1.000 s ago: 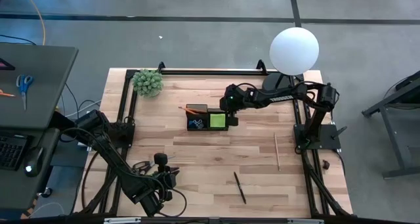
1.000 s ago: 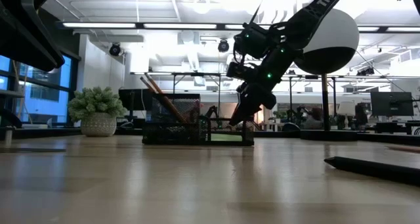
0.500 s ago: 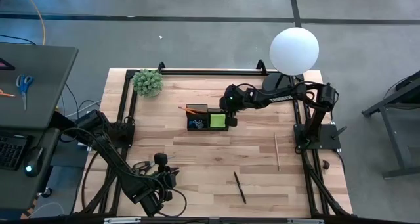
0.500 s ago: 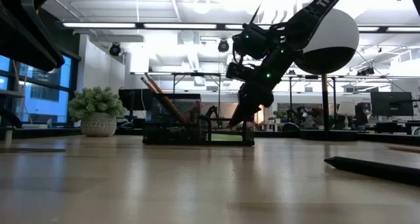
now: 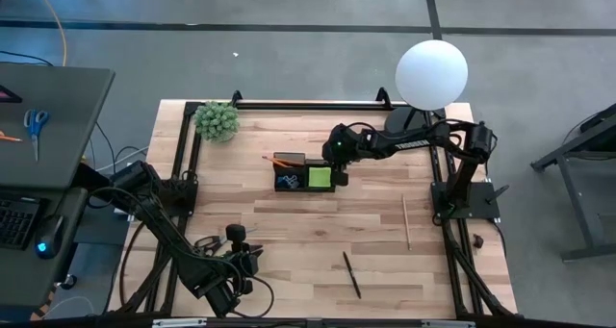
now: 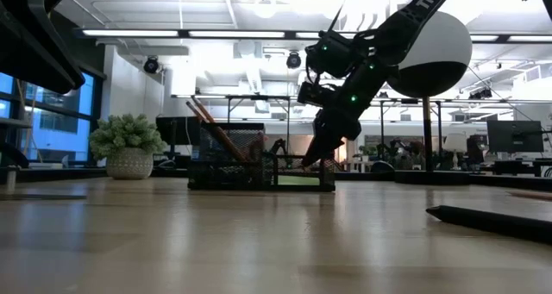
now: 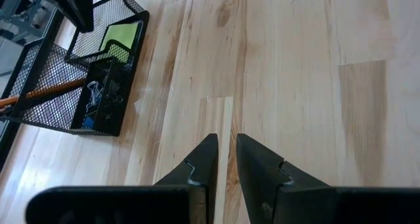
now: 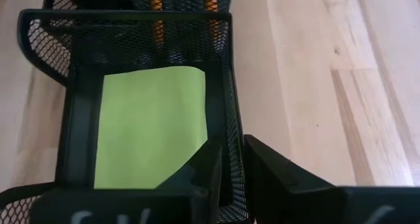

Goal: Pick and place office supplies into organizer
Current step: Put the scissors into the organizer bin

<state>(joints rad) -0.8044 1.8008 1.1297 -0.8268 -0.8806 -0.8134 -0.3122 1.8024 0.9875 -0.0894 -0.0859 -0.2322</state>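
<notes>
The black mesh organizer (image 5: pixel 292 164) stands on the table's far middle. In it are a lime-green sticky-note pad (image 8: pixel 151 125), an orange pencil (image 7: pixel 46 92) leaning out of the taller part, and binder clips (image 7: pixel 98 96). My right gripper (image 8: pixel 233 158) slants down over the organizer's right end. It is narrowly open, with one finger inside the pad's compartment and one outside its far wall (image 8: pixel 231 106). My left gripper (image 7: pixel 226 140) hangs slightly open over bare wood at the near left. Flat on the table lie a dark pen (image 5: pixel 352 274), a wooden pencil (image 5: pixel 406 222) and black-handled scissors (image 5: pixel 206 241). My right gripper comes from above, slanting in from the table's right. Its inner finger (image 8: pixel 210 161) covers the pad's far right corner, and the compartment's far wall (image 8: pixel 233 142) stands in the gap. I cannot tell whether either finger touches the wall or the pad.
A green plant (image 5: pixel 217 120) stands at the far left corner and a white globe lamp (image 5: pixel 432 73) at the far right. Blue-handled scissors (image 5: pixel 36 126) lie on a side desk off the table. Bare wood stretches between the organizer and the near edge.
My right gripper has rolled a little about its own pointing line while staying over the organizer's right end. It has also opened a little. Nothing else has moved.
</notes>
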